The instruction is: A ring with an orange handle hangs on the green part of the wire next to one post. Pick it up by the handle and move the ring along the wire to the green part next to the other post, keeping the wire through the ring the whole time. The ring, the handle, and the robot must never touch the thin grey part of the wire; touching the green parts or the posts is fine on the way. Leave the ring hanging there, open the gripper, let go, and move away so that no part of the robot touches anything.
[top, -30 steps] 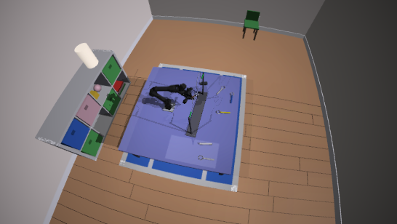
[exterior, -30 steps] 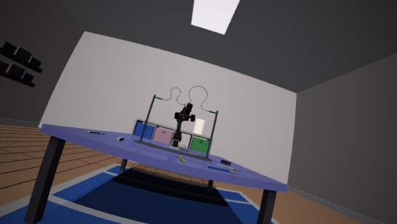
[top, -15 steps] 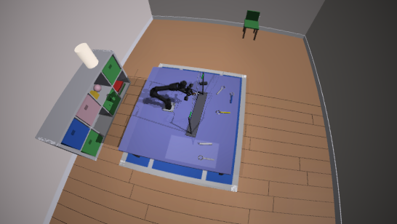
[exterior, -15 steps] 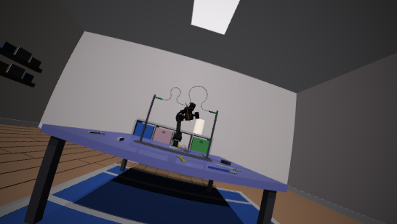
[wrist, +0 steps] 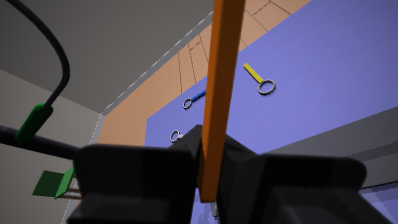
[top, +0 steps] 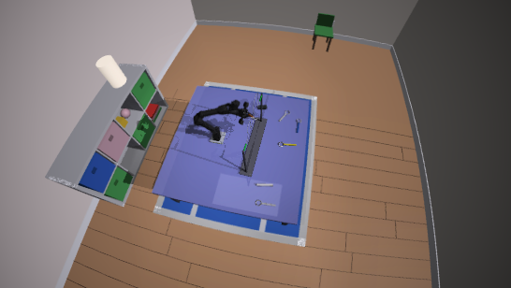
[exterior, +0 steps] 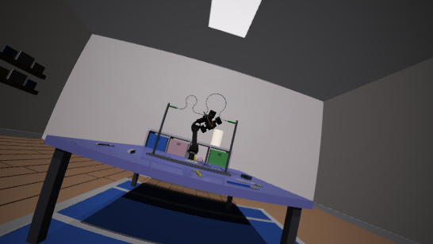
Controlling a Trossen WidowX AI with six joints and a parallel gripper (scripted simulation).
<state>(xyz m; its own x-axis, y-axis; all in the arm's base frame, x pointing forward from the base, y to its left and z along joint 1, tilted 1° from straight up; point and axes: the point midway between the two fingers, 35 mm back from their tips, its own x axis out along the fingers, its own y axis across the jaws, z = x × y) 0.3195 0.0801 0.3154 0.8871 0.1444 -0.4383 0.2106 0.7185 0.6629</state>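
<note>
1. The wire stand (top: 255,147) (exterior: 170,159) (wrist: 345,135) is on the purple table (top: 197,164) (exterior: 99,152) (wrist: 325,65), with a post at each end and a looping wire (exterior: 216,93) (wrist: 64,65) up between them.
2. The black arm (top: 206,117) (exterior: 194,136) rises on the shelf side of the stand and reaches toward it.
3. The claw (top: 250,116) (exterior: 208,119) (wrist: 204,130) is clenched around the orange handle (top: 251,115) (exterior: 209,121) (wrist: 222,75).
4. That handle is up above the stand's base, nearer the stand's chair-side post (top: 261,109) (exterior: 231,146) (wrist: 50,146) than its other post (top: 244,161) (exterior: 160,128).
5. The ring itself is too small or hidden to make out, so I can't tell whether the wire runs through it or touches it.
6. Across the stand from the arm's base lie a yellow-handled ring (top: 290,145) (exterior: 198,173) (wrist: 254,73) and a blue-handled one (top: 298,126) (exterior: 238,184) (wrist: 199,96).
7. Beyond the stand's chair-side end is a green chair (top: 324,31) (wrist: 50,182), standing on the floor.
</note>
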